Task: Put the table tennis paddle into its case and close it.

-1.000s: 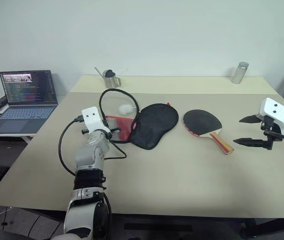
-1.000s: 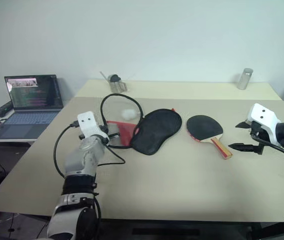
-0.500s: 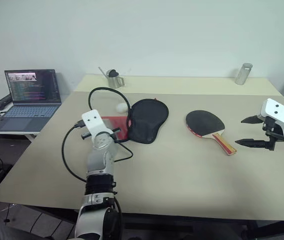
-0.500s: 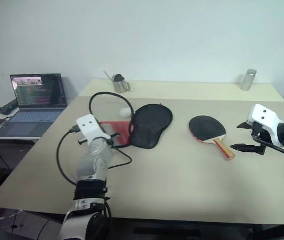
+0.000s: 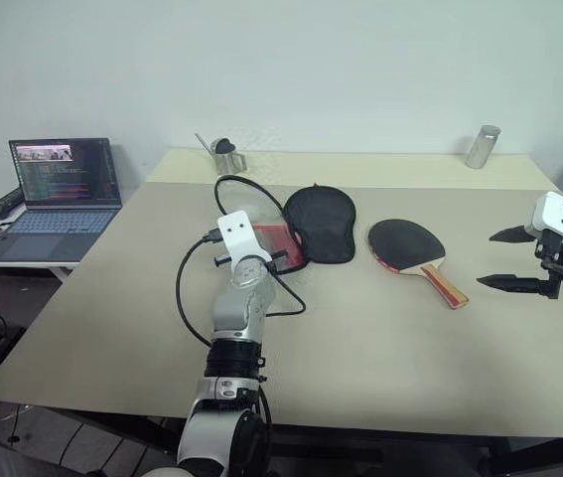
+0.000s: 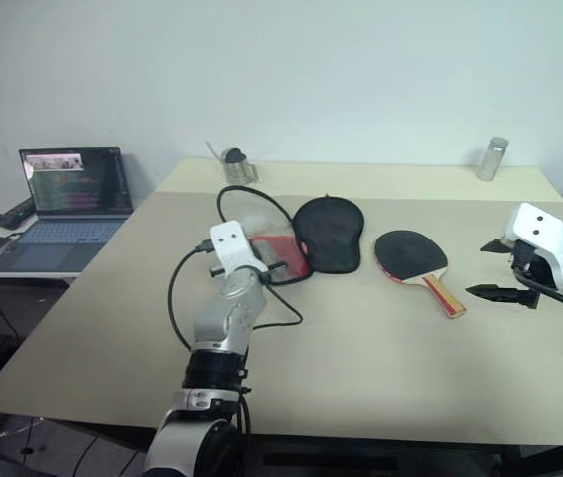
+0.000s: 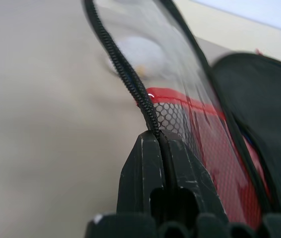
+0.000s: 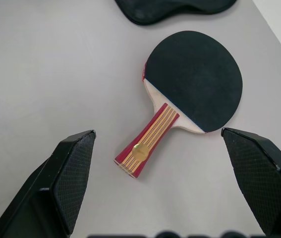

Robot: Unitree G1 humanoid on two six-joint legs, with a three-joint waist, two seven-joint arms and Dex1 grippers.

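Observation:
The table tennis paddle (image 5: pixel 406 244) lies flat at mid-table, black face up, its wooden handle (image 8: pixel 147 146) pointing toward the near right. Just left of it is the case (image 5: pixel 323 223), black round part beside the paddle's face and red mesh part (image 5: pixel 279 241) trailing left. My left gripper (image 7: pixel 155 138) is shut on the case's zipper edge (image 7: pixel 125 82) at the red end. A white ball (image 7: pixel 134 50) sits blurred behind that edge. My right gripper (image 5: pixel 504 258) hovers open to the right of the paddle's handle, holding nothing.
A laptop (image 5: pixel 58 189) stands on a side table at the left. A metal cup (image 5: pixel 223 157) and a metal can (image 5: pixel 480 146) stand near the table's (image 5: pixel 380 348) far edge. A black cable (image 5: pixel 244 187) hangs from my left wrist toward the near side.
My left gripper has moved right, dragging the case across the table until it lies beside the paddle. The right gripper has stayed open in place.

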